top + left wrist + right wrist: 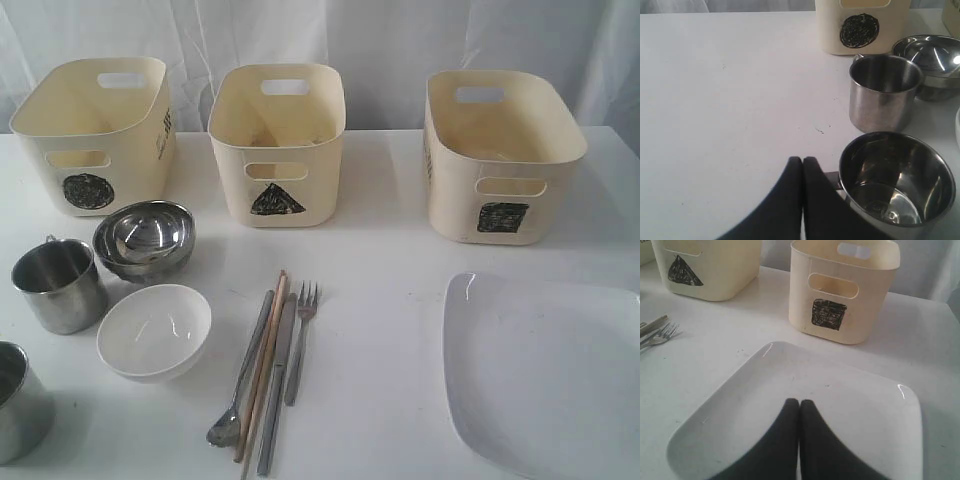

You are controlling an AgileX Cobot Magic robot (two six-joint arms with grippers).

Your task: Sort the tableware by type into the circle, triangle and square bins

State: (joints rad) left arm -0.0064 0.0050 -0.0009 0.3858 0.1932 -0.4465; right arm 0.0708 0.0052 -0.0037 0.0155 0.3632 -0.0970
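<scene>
Three cream bins stand along the back: circle (100, 130), triangle (278, 140), square (500, 155). In front of the circle bin lie a steel bowl (145, 240), a steel mug (60, 285), a white bowl (155, 330) and a second mug (18, 400) at the left edge. Spoon (240, 380), chopsticks (262, 370), knife (278, 390) and fork (300, 340) lie side by side at the centre. The white plate (545, 370) is at front right. My left gripper (802, 161) is shut and empty, beside the near mug (895, 180). My right gripper (799, 402) hangs shut over the plate (740, 405). Neither arm shows in the exterior view.
The white table (390, 250) runs to a white curtain (380, 40) behind the bins. The left wrist view shows a wide bare stretch of table (725, 100) away from the mugs. The plate reaches the exterior view's right and bottom borders.
</scene>
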